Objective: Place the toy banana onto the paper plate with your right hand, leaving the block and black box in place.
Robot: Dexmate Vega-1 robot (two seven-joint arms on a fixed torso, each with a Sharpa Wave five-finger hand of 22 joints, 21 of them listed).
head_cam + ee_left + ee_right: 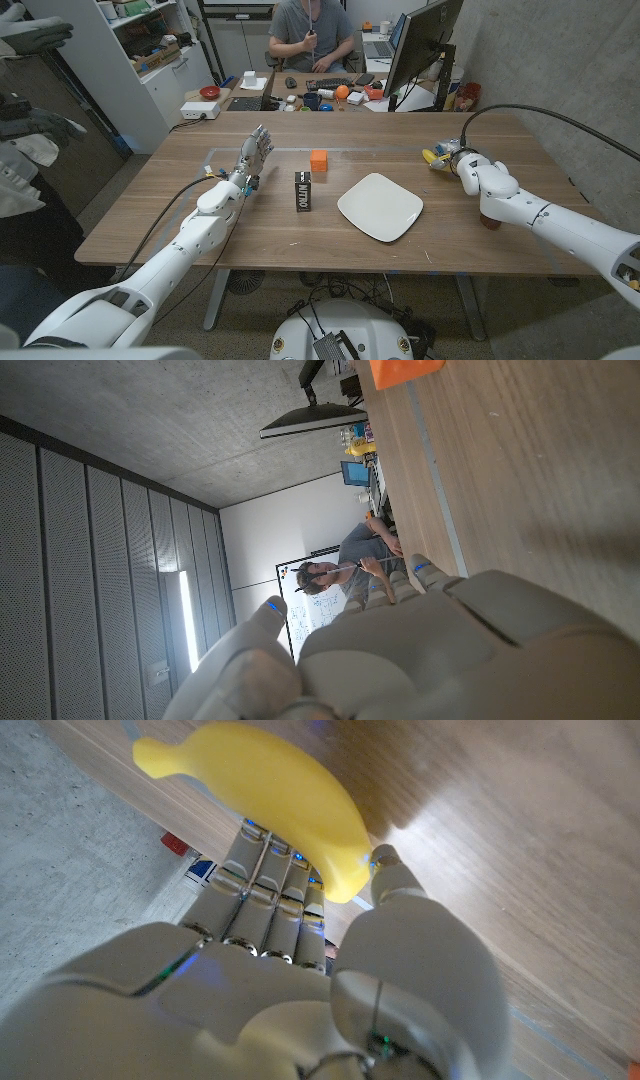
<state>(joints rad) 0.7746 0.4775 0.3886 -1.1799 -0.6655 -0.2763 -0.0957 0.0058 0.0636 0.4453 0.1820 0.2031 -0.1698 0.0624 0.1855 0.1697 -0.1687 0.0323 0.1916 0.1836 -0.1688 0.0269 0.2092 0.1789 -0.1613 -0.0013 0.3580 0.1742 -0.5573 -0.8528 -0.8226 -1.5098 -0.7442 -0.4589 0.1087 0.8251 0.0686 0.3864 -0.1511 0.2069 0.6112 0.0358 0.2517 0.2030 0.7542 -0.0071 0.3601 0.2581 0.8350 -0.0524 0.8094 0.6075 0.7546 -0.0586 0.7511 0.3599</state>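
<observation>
Office behind, wooden table (300,250) in front. Right hand (458,163) clamped on banana (270,795): likely light, smooth, slippery plastic; best gripped mid-curve. Left hand (252,160) spread, empty.

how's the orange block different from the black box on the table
The orange block is a small, squat cube; the black box is taller and stands upright. The block is plain orange; the box is black with white lettering. The block sits farther from the robot. Both rest untouched, left of the paper plate.
</observation>
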